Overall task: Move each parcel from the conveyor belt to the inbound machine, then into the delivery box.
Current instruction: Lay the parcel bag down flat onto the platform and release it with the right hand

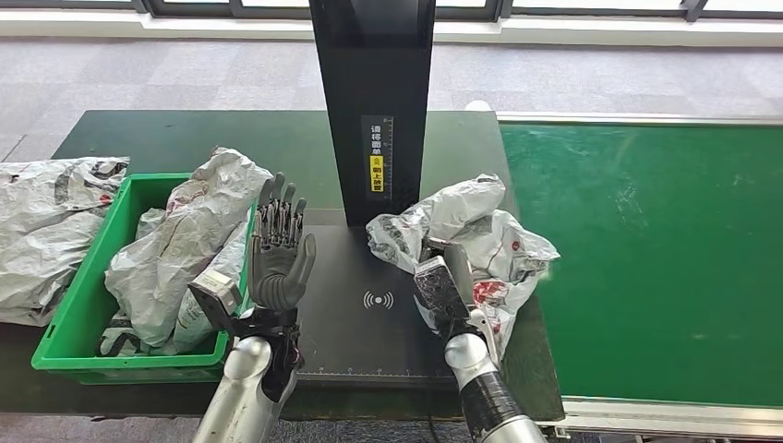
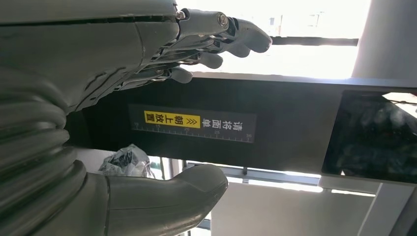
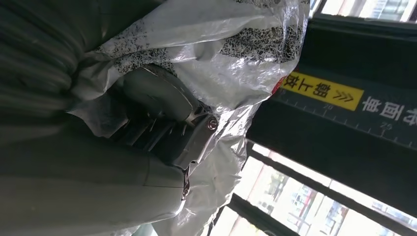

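Note:
A crumpled white plastic parcel (image 1: pixel 480 231) is held up above the right side of the black inbound machine's base plate (image 1: pixel 355 323), partly over the edge of the green conveyor belt (image 1: pixel 646 249). My right hand (image 1: pixel 443 286) grips this parcel from the near side; in the right wrist view its fingers (image 3: pixel 162 128) are sunk into the plastic wrap (image 3: pixel 226 54). My left hand (image 1: pixel 280 249) is raised upright with fingers straight and apart, holding nothing, between the green delivery box (image 1: pixel 88 286) and the machine's black post (image 1: pixel 374 101). Several parcels (image 1: pixel 189 240) fill the box.
More white parcels (image 1: pixel 46 231) lie on the dark table left of the box. The machine's post carries a yellow label (image 2: pixel 172 119). A grey carpeted floor lies beyond the table.

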